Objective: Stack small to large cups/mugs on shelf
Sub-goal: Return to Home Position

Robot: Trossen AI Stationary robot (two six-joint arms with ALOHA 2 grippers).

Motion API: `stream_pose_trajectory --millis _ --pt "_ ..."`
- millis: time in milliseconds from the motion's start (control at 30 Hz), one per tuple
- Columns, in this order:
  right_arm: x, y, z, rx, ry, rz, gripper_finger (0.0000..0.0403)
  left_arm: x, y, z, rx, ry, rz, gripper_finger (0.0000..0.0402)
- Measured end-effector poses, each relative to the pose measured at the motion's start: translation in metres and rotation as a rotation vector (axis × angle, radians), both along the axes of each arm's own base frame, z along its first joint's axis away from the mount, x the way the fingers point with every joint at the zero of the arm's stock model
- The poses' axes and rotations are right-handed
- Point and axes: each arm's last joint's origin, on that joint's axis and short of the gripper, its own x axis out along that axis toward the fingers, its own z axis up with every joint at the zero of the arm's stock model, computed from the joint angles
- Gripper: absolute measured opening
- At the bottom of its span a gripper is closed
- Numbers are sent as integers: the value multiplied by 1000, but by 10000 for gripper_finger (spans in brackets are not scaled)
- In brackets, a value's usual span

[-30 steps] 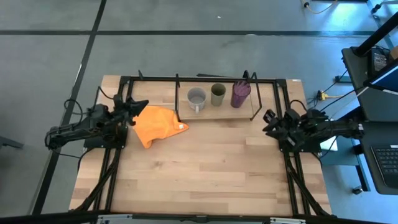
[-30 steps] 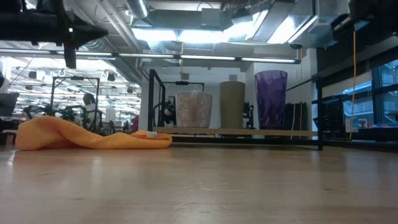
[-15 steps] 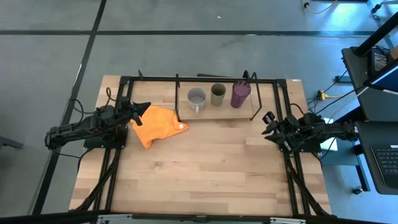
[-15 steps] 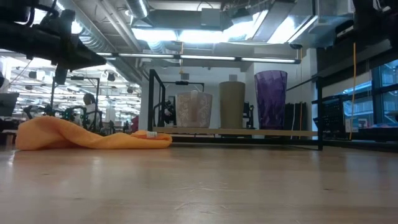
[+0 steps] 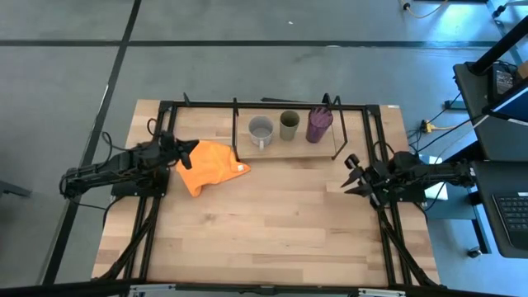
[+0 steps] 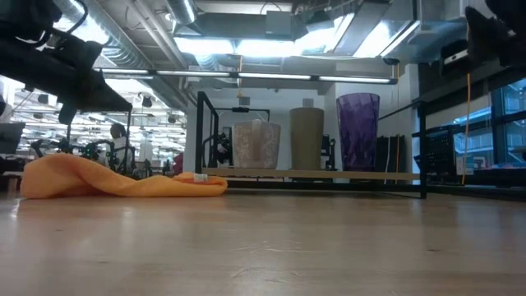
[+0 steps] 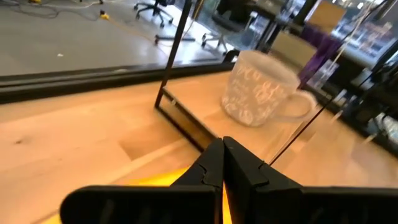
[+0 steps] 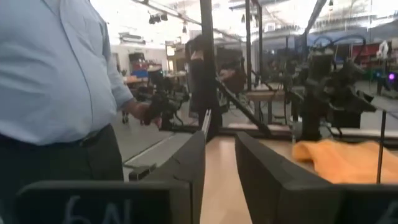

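The grey mug (image 5: 261, 130), the olive-green cup (image 5: 289, 124) and the purple ribbed cup (image 5: 318, 124) stand upright in a row on the light-wood shelf (image 5: 285, 151) at the table's far side. They also show in the low view: mug (image 6: 256, 145), olive cup (image 6: 306, 138), purple cup (image 6: 358, 131). My left gripper (image 5: 191, 148) is shut and empty, in the air over the left edge of the orange cloth (image 5: 213, 165); the mug (image 7: 261, 90) lies ahead of it. My right gripper (image 5: 349, 173) is open and empty, to the right of the shelf.
The orange cloth (image 6: 107, 178) lies crumpled on the tabletop left of the shelf. Black wire frames (image 5: 235, 128) stand at the shelf's sides and a black frame (image 5: 264, 104) runs along the table's far edge. A person (image 8: 56, 81) stands at the table's near side. The near half of the tabletop (image 5: 272, 223) is bare wood.
My left gripper has come down toward the orange cloth. My right gripper has swung toward the table's near edge and a little left, away from the right frame. The cups and cloth have stayed put.
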Motion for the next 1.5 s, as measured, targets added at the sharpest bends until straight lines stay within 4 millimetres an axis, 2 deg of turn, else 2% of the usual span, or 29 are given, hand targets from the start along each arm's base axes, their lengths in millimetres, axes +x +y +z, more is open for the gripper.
stream_pose_trajectory --millis 133,467,633,800,1500 --pt "1 0 -5 -2 51 -2 91 -1 0 -3 -3 48 -2 0" --pt "2 0 -15 -3 159 -15 91 -1 0 -3 195 208 -69 0" --pt "2 0 -15 -66 136 -26 91 -1 0 -4 243 254 -88 0" --pt "3 0 -15 -115 113 -35 91 -1 0 -4 238 259 -88 0" --pt "2 0 -15 -120 110 -35 91 -1 0 -4 204 230 -76 0"
